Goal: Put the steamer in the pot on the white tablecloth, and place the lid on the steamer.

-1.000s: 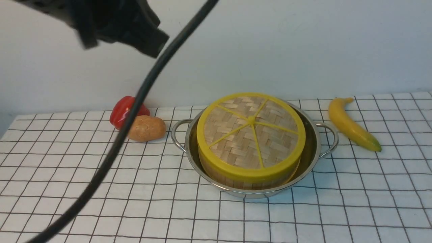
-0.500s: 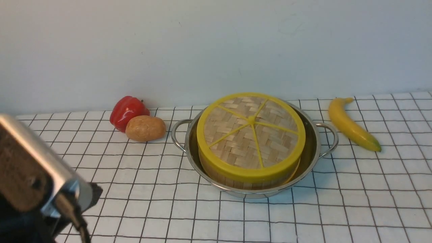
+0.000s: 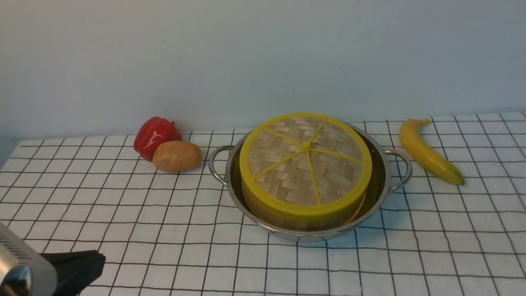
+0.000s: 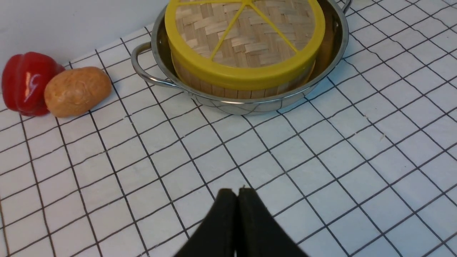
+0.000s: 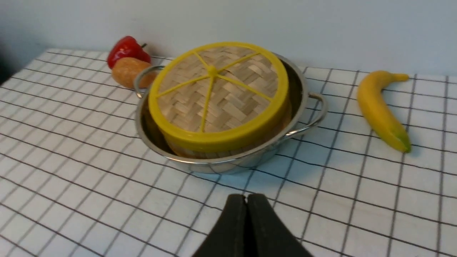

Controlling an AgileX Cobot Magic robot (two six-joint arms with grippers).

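The steel pot (image 3: 382, 193) stands on the white tablecloth (image 3: 164, 213) a little right of centre. Inside it sits the steamer (image 3: 287, 222), of which only the tan side wall shows. The lid (image 3: 306, 158) lies flat on top and covers it. My left gripper (image 3: 100, 261) is low at the near left corner, well apart from the pot. In the left wrist view the left gripper (image 4: 237, 191) is shut and holds nothing, short of the pot (image 4: 250, 103). My right gripper (image 5: 246, 196) is also shut and holds nothing, pulled back from the pot (image 5: 228, 164). It is out of the front view.
A red pepper (image 3: 154, 133) and a potato (image 3: 176, 156) lie together left of the pot, close to its left handle. A banana (image 3: 427, 152) lies to the right of the pot. A plain wall closes off the back of the table.
My left arm and its cable have dropped from the top of the front view to the near left corner. Pot, steamer and lid have not moved.
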